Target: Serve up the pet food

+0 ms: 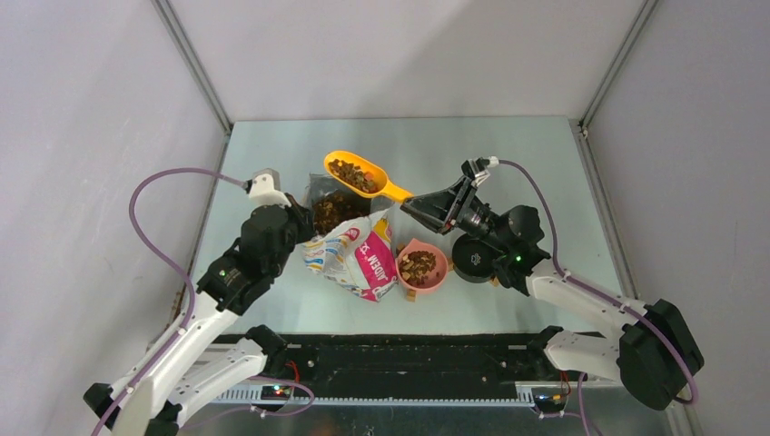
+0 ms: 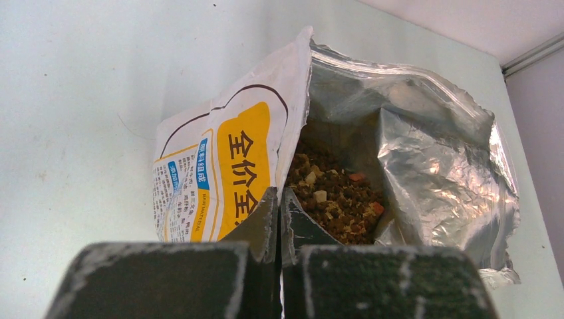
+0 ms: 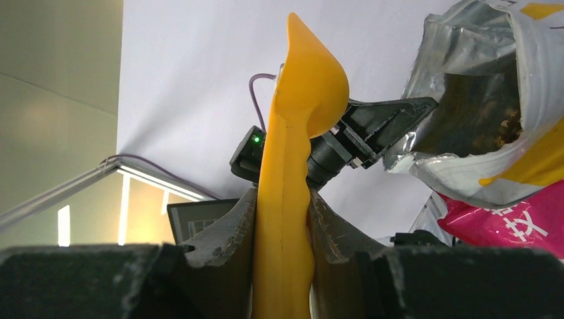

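Currently, pebbly pet food (image 1: 352,174) fills a smooth scoop (image 1: 392,189) near the crinkled bag (image 1: 359,259).

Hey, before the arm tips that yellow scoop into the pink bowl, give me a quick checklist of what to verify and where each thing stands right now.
1. Load: the scoop holds pet food: ok.
2. Grip: the right gripper is shut on the scoop handle: ok.
3. Hold: the left gripper pinches the bag rim, mouth open: ok.
4. Position: scoop above the pink bowl: not ok, it is beyond the bag, away from the bowl.
5. Bowl upright and uncovered: ok, some food already inside.
6. Room left in the bowl: cannot tell.
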Available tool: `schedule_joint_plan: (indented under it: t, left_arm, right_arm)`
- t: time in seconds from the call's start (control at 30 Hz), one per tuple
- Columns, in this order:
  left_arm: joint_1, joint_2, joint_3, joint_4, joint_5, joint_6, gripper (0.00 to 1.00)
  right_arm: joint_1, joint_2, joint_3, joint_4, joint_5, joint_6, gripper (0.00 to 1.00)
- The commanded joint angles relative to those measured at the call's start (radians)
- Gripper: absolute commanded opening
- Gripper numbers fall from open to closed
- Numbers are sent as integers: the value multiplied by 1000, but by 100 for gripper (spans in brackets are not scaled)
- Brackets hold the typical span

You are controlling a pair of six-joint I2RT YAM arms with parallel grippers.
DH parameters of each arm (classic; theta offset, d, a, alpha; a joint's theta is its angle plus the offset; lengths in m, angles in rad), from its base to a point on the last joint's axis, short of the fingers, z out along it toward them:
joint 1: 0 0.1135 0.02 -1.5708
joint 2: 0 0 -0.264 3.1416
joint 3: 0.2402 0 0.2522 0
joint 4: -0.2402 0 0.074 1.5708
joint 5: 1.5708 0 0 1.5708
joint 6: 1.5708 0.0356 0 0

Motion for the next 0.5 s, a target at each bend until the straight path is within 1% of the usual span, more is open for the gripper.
schedule_joint_plan:
  t: [0.0, 0.1, 0.2, 0.47]
  left_arm:
    - [-1, -20, -7, 29, 15, 9, 0]
    - [-1, -22, -8, 30, 14, 9, 0]
    - [-1, -26, -9, 25, 8, 9, 0]
    - [-1, -34, -13, 19, -5, 7, 0]
  right_arm:
    - [-2, -48, 6, 12, -4, -30, 0]
    - [-1, -110, 5, -98, 23, -78, 0]
    - [-4, -167, -11, -151, 57, -117, 0]
    - [-57, -360, -66, -374, 77, -165, 0]
